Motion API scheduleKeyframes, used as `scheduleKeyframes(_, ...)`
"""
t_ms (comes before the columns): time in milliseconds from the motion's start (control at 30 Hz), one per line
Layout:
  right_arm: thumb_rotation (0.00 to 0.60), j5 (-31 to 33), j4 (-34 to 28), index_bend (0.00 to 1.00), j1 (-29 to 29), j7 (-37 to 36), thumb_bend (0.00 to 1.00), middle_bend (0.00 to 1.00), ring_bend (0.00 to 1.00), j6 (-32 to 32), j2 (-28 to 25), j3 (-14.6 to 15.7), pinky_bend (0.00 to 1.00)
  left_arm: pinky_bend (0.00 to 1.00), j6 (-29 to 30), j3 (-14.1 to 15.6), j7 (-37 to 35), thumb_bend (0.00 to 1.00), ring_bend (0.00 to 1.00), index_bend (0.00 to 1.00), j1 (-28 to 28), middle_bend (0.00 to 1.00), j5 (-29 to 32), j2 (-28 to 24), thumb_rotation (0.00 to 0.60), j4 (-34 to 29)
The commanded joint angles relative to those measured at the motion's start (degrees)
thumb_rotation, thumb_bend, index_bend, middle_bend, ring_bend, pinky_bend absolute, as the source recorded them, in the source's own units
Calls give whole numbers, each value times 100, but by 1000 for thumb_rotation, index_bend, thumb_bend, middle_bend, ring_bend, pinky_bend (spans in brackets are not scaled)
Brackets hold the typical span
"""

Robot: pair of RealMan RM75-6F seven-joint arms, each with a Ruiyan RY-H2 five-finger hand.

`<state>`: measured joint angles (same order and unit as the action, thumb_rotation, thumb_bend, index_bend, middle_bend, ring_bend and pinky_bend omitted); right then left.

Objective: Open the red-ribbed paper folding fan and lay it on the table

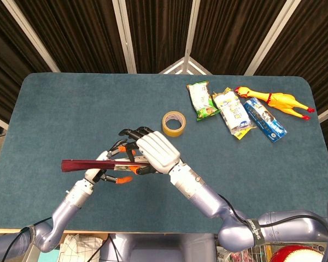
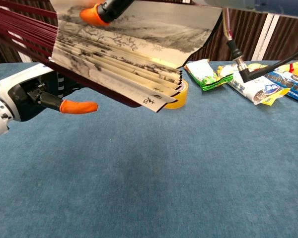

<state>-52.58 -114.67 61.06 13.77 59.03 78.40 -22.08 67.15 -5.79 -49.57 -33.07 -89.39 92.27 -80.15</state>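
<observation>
The paper folding fan (image 1: pixel 93 162) hangs above the table's front left, edge-on in the head view as a dark red strip. In the chest view the fan (image 2: pixel 124 54) is partly spread, showing ink-painted paper folds and red ribs at the upper left. My right hand (image 1: pixel 156 153) grips its right part, and an orange fingertip (image 2: pixel 92 13) presses on the top paper leaf. My left hand (image 1: pixel 106 172) closes around the ribs from below. In the chest view the left hand (image 2: pixel 27 96) sits under the fan with one orange-tipped finger pointing right.
A yellow tape roll (image 1: pixel 174 123) lies just behind the hands on the blue table (image 1: pixel 54 109). Several snack packets (image 1: pixel 229 112) and a rubber chicken (image 1: pixel 279 101) lie at the back right. The tape roll (image 2: pixel 181 94) shows right behind the fan's lower edge.
</observation>
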Motion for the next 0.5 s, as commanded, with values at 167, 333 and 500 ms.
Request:
scheduleKeyframes(167, 600, -21, -72, 976, -75, -24, 482, 235, 279, 47, -118, -8, 229, 123, 112, -59, 352, 491, 0, 675, 97, 358, 222, 159, 600, 97)
scheduleKeyframes(333, 600, 17, -71, 976, -167, -62, 482, 235, 279, 101, -244, -17, 229, 128, 185, -69, 377, 495, 0, 714, 185, 386, 319, 113, 600, 104)
scheduleKeyframes(500, 600, 36, -29, 976, -263, -181, 484, 235, 280, 85, -355, -13, 229, 147, 165, -134, 356, 495, 13, 743, 188, 410, 400, 41, 600, 168)
